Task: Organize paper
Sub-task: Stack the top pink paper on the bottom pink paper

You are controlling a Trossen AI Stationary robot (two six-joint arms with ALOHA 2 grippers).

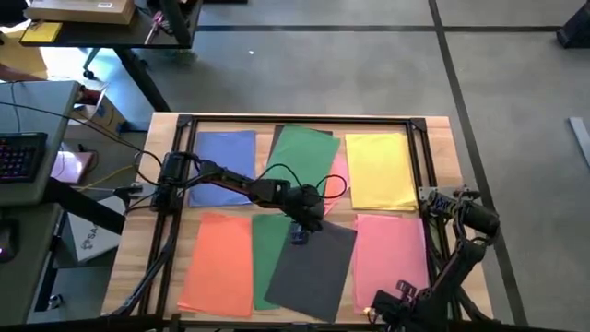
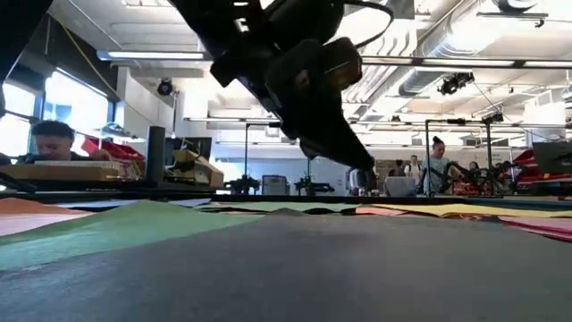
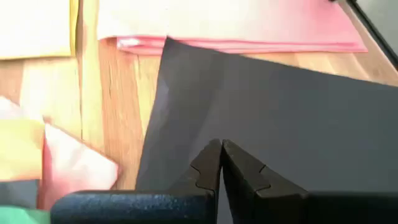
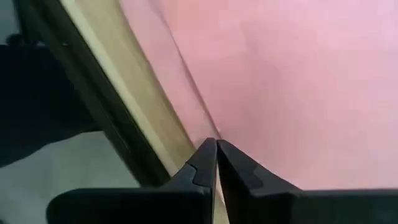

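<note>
Sorting is looking partly done, by my reading. Taking the dark grey sheet (image 1: 313,269) as the landmark: a blue pile (image 1: 222,166) and a yellow pile (image 1: 380,171) are lying squared up on the far side of it, an orange pile (image 1: 219,263) is sitting to its left, and a pink pile (image 1: 389,263) to its right. Those four are looking settled.

Still left — the grey sheet itself is lying tilted, overlapping a green sheet (image 1: 270,254) beside the orange pile. A second green sheet (image 1: 304,157) is lying skewed beyond the grey one, covering a dark sheet and a pink sheet (image 1: 339,171) whose edges are peeking out. So green, grey and that stray pink are probably still needing gathering.

The left gripper (image 1: 301,231) is hanging over the grey sheet's far edge; in the left wrist view its fingers are pressed together, gripping nothing I can see. The right gripper (image 4: 216,163) is waiting over the pink pile's near edge, fingers likewise closed and empty.

In the way: the overlaps — each sheet's edge is lying flat on another, likely hard to pinch singly. The left arm's cable (image 1: 304,175) is trailing across the far green sheet.
</note>
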